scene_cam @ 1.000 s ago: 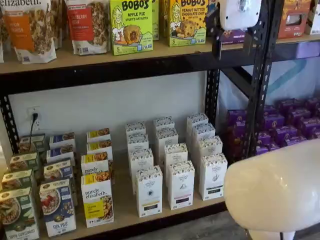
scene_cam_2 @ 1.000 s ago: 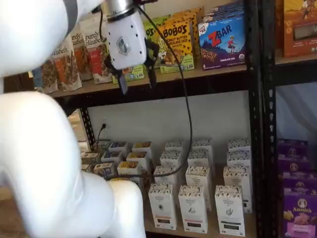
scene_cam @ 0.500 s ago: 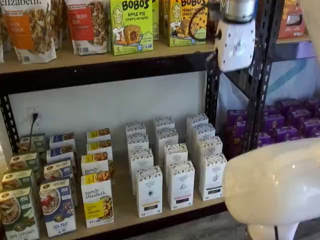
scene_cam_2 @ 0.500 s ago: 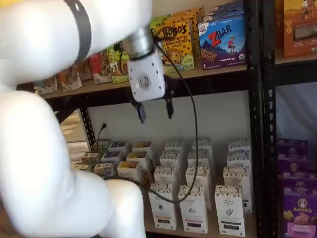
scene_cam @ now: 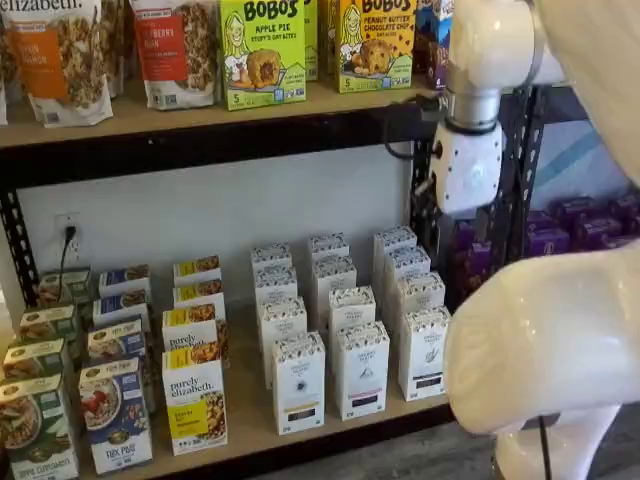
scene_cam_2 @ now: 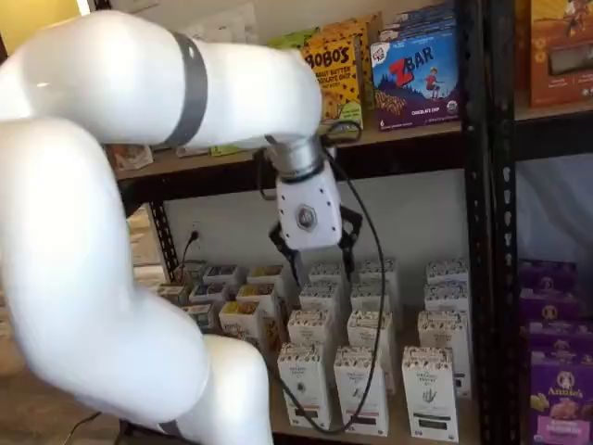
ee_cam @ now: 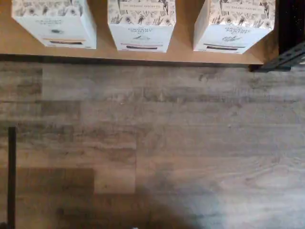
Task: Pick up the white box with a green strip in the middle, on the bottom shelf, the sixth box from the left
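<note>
Black metal racking with pale wood boards fills both shelf views, with snack bags and boxes on the upper board and rows of small cartons on the bottom shelf [scene_cam: 250, 420]. The white box [scene_cam: 425, 352] stands upright at the front of the rightmost white column, next to the rack's black upright, with matching cartons lined up behind it and a similar white carton [scene_cam: 361, 368] just beside it. In a shelf view it shows again as the front-right carton [scene_cam_2: 429, 392], and the wrist view catches its speckled top and label edge [ee_cam: 234, 24] above grey plank flooring. The gripper [scene_cam_2: 313, 261] hangs in mid-air, well above the cartons, and a plain gap shows between its two black fingers, which hold nothing. Judging by its look, the box is light, thin card: stiff enough along its edges, but likely to dent in the middle of its broad faces if squeezed hard, and its smooth print may be somewhat slippery. A sensible hold would span the narrow width across the two side walls, near the upper part, though the gap to the neighbouring carton looks tight for a finger.
</note>
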Tool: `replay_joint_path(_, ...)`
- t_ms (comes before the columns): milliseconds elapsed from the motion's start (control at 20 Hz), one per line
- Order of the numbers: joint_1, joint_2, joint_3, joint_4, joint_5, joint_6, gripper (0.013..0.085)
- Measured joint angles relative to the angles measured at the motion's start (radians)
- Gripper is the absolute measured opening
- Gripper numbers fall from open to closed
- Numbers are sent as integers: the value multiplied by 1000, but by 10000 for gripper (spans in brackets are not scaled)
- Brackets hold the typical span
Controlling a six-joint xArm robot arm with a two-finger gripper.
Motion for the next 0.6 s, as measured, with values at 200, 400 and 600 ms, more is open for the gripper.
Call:
replay_joint_path(200, -38, 94, 47, -6, -146, -29, 850)
replay_joint_path(400, -57, 196, 70, -11, -260, -42, 850)
replay_joint_path(600, -66, 326, 94, 30, -423, -78, 850)
